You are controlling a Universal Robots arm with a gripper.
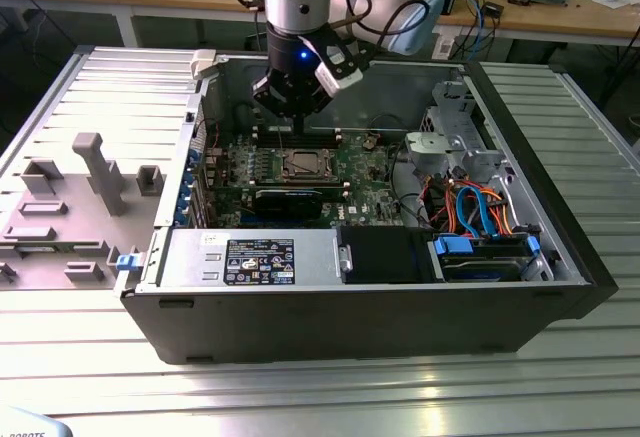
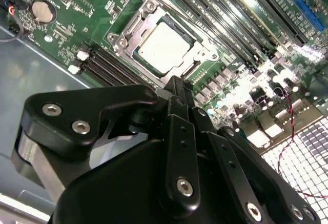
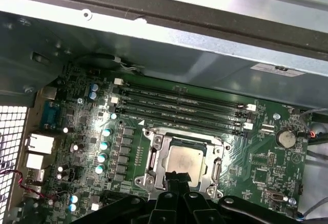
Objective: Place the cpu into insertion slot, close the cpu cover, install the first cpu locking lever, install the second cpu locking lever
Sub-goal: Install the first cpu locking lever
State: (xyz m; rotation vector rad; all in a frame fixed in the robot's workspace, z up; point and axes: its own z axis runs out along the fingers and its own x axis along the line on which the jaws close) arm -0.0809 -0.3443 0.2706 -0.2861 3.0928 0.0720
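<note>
The cpu (image 2: 164, 47) (image 3: 183, 158), a silver-grey square, lies flat in the insertion slot (image 2: 119, 43) (image 3: 154, 147) on the green motherboard inside the open computer case. The cpu cover (image 2: 202, 55) (image 3: 215, 155) lies down around the chip, whose top shows through its window. I cannot tell whether the thin levers along the socket's sides are latched. My gripper (image 2: 178, 86) (image 3: 174, 179) is shut with nothing in it, its black tips just above the socket's edge. In the exterior view the gripper (image 1: 293, 115) hangs over the socket (image 1: 303, 163).
Long black memory slots (image 3: 179, 108) (image 2: 215, 14) run beside the socket. A coin battery (image 2: 42, 11) sits on the board. The power supply (image 1: 260, 257), drive cage (image 1: 450, 142) and coloured cables (image 1: 470, 207) crowd the case. Grey fixtures (image 1: 95, 172) stand at the exterior view's left.
</note>
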